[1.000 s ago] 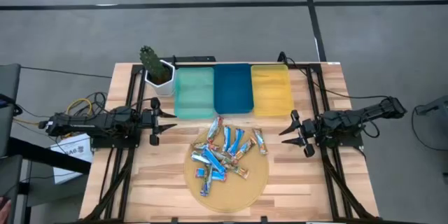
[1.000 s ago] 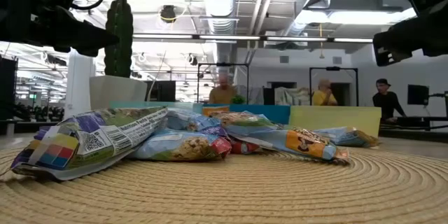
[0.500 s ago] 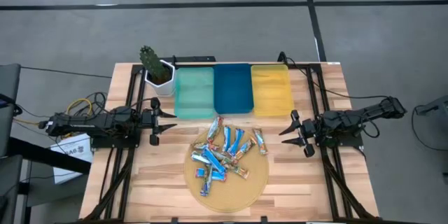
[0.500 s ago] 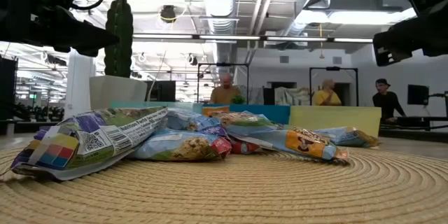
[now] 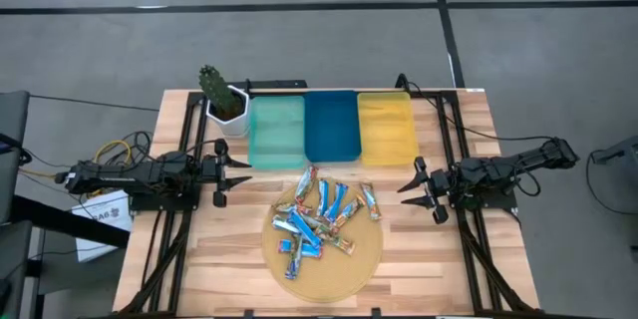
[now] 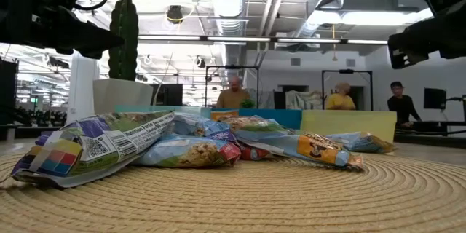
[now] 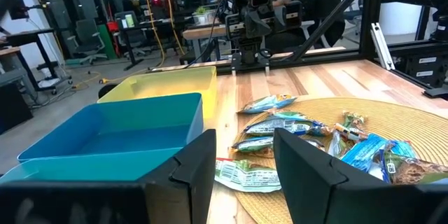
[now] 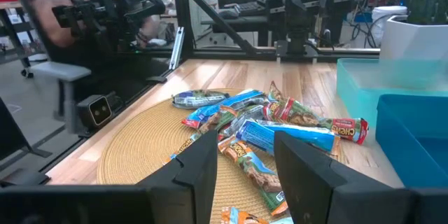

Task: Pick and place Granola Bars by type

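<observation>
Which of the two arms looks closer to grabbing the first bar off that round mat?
Probably the right. Its tool hangs open just beside the mat, near the outermost granola bar. The left tool, also open, sits farther from the pile.

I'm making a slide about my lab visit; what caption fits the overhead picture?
Two open pincers, left and right, flank a woven mat piled with granola bars.

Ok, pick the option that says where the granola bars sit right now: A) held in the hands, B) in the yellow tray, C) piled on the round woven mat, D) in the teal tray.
C: the granola bars lie heaped on the round woven mat, while the teal tray and yellow tray hold none and both hands hang open at the table's sides.
</observation>
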### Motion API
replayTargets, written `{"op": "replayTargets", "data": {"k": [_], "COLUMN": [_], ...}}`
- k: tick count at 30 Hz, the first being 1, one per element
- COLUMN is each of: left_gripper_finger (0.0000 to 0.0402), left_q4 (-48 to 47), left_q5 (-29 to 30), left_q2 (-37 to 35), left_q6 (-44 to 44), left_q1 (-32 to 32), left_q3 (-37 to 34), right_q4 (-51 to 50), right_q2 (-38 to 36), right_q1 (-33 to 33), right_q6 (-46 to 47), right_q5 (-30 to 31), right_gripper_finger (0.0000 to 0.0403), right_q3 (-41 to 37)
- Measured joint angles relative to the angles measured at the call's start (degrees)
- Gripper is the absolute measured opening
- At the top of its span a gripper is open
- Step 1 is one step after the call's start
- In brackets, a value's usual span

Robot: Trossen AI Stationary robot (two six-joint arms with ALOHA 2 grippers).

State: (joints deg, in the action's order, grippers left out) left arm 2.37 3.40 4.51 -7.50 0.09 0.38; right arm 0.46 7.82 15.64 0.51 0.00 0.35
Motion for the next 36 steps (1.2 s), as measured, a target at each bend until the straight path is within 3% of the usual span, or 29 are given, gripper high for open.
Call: {"op": "replayTargets", "data": {"k": [25, 36], "left_gripper_finger": [0.0137, 0.0137], "left_q4": [0.1, 0.1], "left_q5": [0.3, 0.3], "left_q2": [0.0, 0.0], "left_q6": [-2.5, 5.1], "left_q1": [0.0, 0.0], "left_q3": [0.0, 0.0], "right_q4": [0.0, 0.0], "right_q2": [0.0, 0.0], "right_q1": [0.0, 0.0], "right_q6": [0.0, 0.0], "right_q5": [0.0, 0.0], "right_gripper_finger": [0.0133, 0.0133], "right_q3": [0.0, 0.0]}}
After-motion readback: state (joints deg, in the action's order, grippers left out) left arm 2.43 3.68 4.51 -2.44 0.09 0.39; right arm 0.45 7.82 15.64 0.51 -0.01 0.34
